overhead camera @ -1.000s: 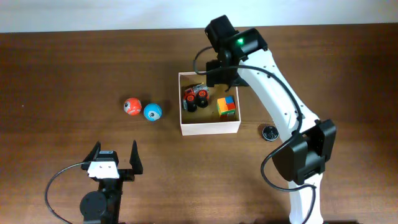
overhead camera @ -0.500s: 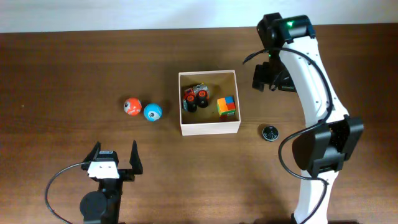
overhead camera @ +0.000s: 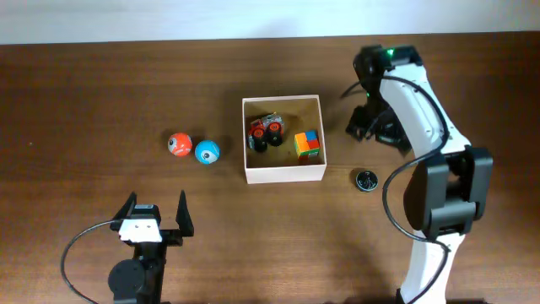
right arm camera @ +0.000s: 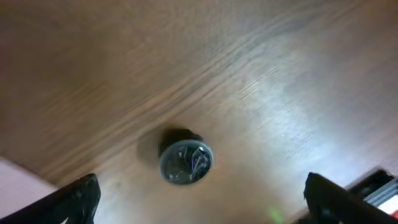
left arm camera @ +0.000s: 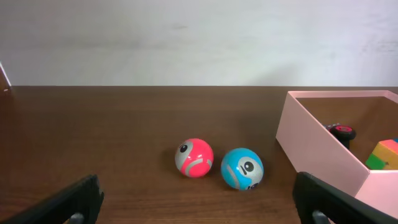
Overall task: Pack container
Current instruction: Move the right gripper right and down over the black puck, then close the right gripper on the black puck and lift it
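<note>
Item 1. Container (overhead camera: 285, 172): square open-topped box, cream-white walls, tan interior. It stands near the middle of the dark wooden table (overhead camera: 84, 93), upright, touched by neither arm.

Item 2. Contents of the container: a small red toy vehicle with black wheels (overhead camera: 265, 133) on the left side, and a multicoloured cube (overhead camera: 308, 143) on the right side, the two just apart.

Item 3. Orange-red ball (overhead camera: 179, 144) and blue ball (overhead camera: 207, 151): they lie on the table to the left of the container, just beside each other, the blue one nearer the box. In the left wrist view each bears an eye-like mark.

Item 4. Small dark round disc (overhead camera: 365, 180): it rests on the table just off the container's near right corner, apart from the wall. Its make cannot be told.

Item 5. Left gripper (overhead camera: 156, 207): at the near edge of the table, well apart from the balls and the box, facing them. Jaws spread wide, nothing between them.

Item 6. Right gripper (right arm camera: 202, 205): over bare table to the right of the container, on the far side of the disc. In the right wrist view its two fingers sit at the lower corners, wide apart, empty, with the disc on the wood between and beyond them.
</note>
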Action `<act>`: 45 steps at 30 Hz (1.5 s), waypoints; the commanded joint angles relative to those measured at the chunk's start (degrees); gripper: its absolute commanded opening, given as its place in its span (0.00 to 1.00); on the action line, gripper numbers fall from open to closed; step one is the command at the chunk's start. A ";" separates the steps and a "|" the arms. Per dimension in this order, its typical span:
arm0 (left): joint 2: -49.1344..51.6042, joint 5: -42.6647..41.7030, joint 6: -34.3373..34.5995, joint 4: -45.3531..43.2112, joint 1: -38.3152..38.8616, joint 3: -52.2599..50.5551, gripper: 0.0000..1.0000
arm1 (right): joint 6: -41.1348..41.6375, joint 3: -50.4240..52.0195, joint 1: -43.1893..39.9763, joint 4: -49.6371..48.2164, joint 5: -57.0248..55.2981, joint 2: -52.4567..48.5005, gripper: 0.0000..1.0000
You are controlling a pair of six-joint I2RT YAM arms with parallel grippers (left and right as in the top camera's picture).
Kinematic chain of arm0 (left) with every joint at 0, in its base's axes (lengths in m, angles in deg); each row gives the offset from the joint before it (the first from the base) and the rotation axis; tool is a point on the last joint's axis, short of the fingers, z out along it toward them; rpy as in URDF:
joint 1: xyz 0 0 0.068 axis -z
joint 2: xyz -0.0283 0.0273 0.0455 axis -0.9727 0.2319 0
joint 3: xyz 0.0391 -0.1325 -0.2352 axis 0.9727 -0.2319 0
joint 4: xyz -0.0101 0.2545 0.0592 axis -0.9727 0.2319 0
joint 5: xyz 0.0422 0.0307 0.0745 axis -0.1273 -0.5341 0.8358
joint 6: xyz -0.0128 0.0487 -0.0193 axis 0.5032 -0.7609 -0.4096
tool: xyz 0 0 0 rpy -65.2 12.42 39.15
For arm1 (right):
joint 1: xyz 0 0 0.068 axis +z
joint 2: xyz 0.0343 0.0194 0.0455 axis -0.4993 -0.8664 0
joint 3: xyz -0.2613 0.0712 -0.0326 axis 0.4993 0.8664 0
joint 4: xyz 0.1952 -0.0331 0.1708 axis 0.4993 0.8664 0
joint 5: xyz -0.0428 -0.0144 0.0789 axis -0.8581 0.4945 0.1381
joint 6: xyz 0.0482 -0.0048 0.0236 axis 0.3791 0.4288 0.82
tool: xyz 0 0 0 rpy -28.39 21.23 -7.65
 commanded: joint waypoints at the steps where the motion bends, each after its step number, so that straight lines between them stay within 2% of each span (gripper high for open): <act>1: -0.22 0.35 -0.70 -0.02 -0.24 -0.44 0.99 | 1.18 4.02 -1.55 -2.25 4.46 1.16 0.99; 5: -0.22 0.37 -0.70 -0.02 -0.24 -0.44 0.99 | -2.01 5.92 -1.90 -4.57 10.73 1.16 0.99; 9: -0.22 0.37 -0.70 -0.02 -0.24 -0.44 0.99 | -1.90 5.95 -1.20 -4.07 11.80 2.99 0.99; 15: -0.22 0.37 -0.70 -0.02 -0.24 -0.44 0.99 | -0.26 7.28 -0.09 -1.66 8.26 13.88 0.99; 19: -0.22 0.37 -0.70 -0.02 -0.24 -0.44 0.99 | -0.26 18.34 -1.01 -4.83 7.78 22.14 0.99; 24: -0.22 0.37 -0.70 -0.02 -0.24 -0.44 0.99 | -1.97 35.04 -2.47 -21.20 12.15 28.52 0.99; 28: -0.22 0.37 -0.70 -0.02 -0.24 -0.44 0.99 | -5.03 37.40 -2.60 -26.67 13.25 28.61 0.99; 38: -0.22 0.37 -0.70 -0.02 -0.24 -0.44 0.99 | -10.91 37.40 -2.56 -27.47 10.49 27.61 0.99; 45: -0.22 0.37 -0.70 -0.02 -0.24 -0.44 0.99 | -14.01 37.40 -2.51 -29.83 11.76 21.75 0.99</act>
